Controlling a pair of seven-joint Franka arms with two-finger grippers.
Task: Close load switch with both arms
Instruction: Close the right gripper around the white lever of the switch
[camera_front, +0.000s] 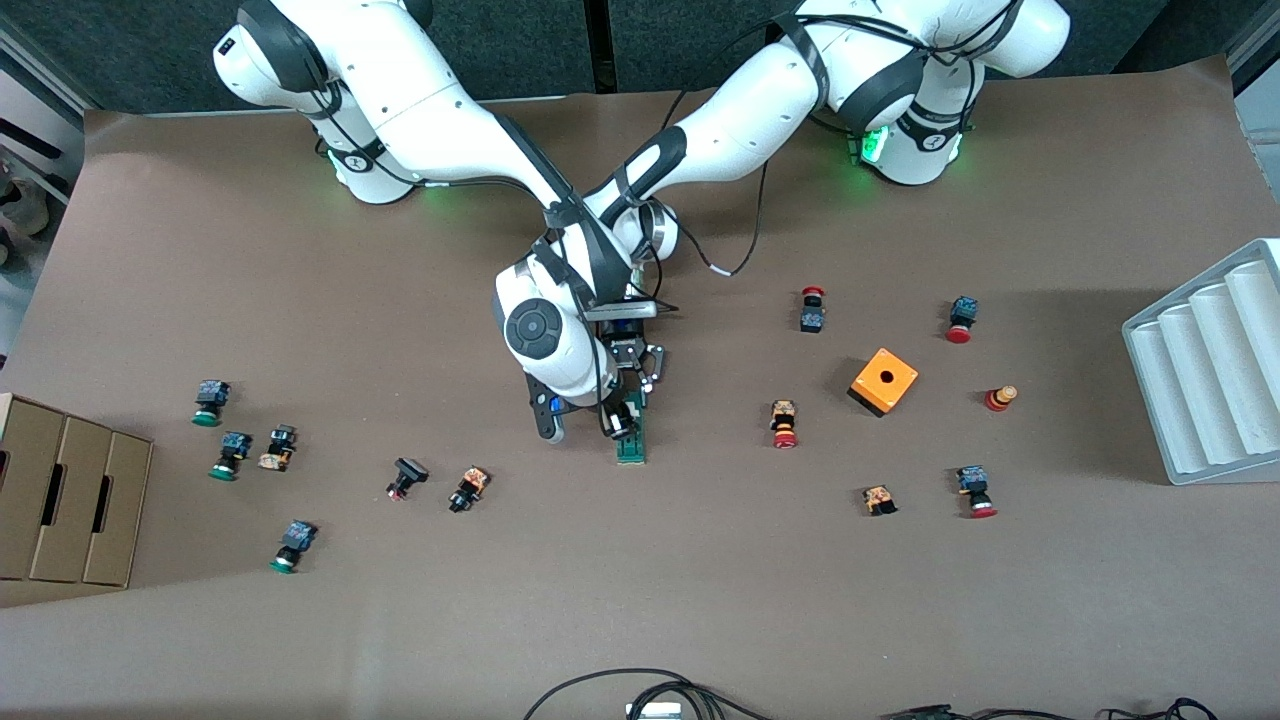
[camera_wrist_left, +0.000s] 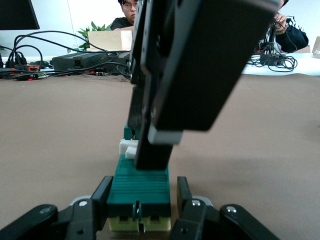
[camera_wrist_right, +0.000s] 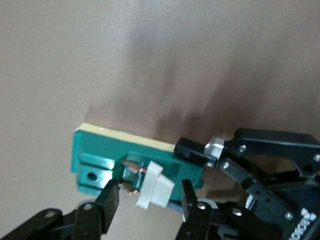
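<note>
The load switch (camera_front: 632, 445) is a narrow dark-green block lying on the brown table mid-table. Its white sliding piece (camera_wrist_right: 154, 186) sticks up from it. My left gripper (camera_front: 638, 392) is low at the block's end toward the robots. In the left wrist view (camera_wrist_left: 143, 200) its fingers straddle the green block (camera_wrist_left: 141, 186), one touching a side, the other with a small gap. My right gripper (camera_front: 618, 422) comes down from above. In the right wrist view (camera_wrist_right: 148, 200) its fingers (camera_wrist_right: 107, 201) stand open on either side of the white piece, with gaps on both sides.
An orange cube with a hole (camera_front: 884, 381) and several red-capped buttons lie toward the left arm's end. Green-capped buttons and a cardboard box (camera_front: 65, 505) lie toward the right arm's end. A white ribbed rack (camera_front: 1210, 370) stands at the table edge.
</note>
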